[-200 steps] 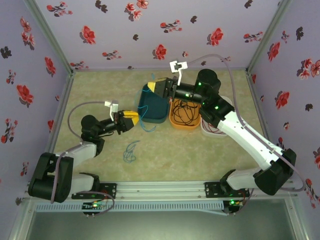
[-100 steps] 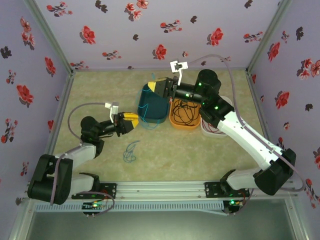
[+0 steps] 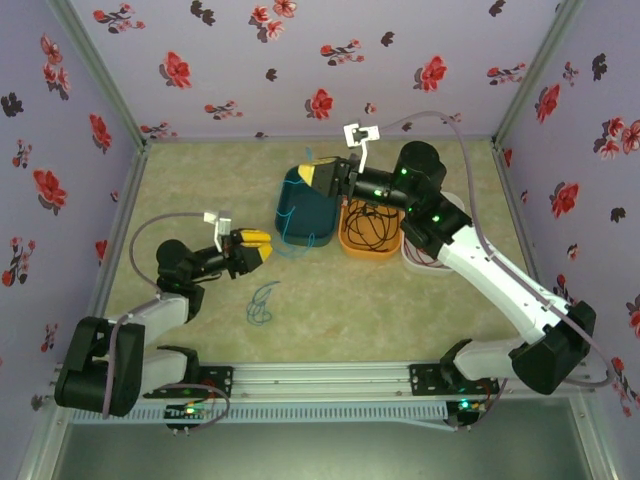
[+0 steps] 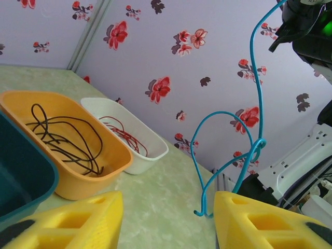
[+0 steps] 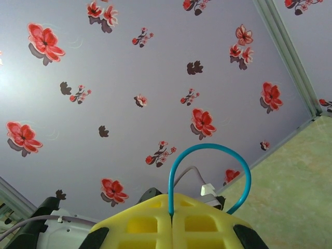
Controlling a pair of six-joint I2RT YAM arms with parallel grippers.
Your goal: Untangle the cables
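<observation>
Flowered purple walls enclosed the green table (image 3: 200, 180). From above, a loose teal coil (image 3: 262, 303) lay at 6 o'clock of the left gripper (image 3: 258, 243), and the right gripper (image 3: 313, 177) hung over the teal tray (image 3: 300, 225).

At the left wrist, spread fingers (image 4: 78, 220) flanked a hanging teal cable (image 4: 252, 93). At 10 o'clock lay a black cable (image 4: 62, 137) in the orange tray (image 4: 83, 184).

At the right wrist, fingers (image 5: 140, 225) pressed together pinched that teal cable.
</observation>
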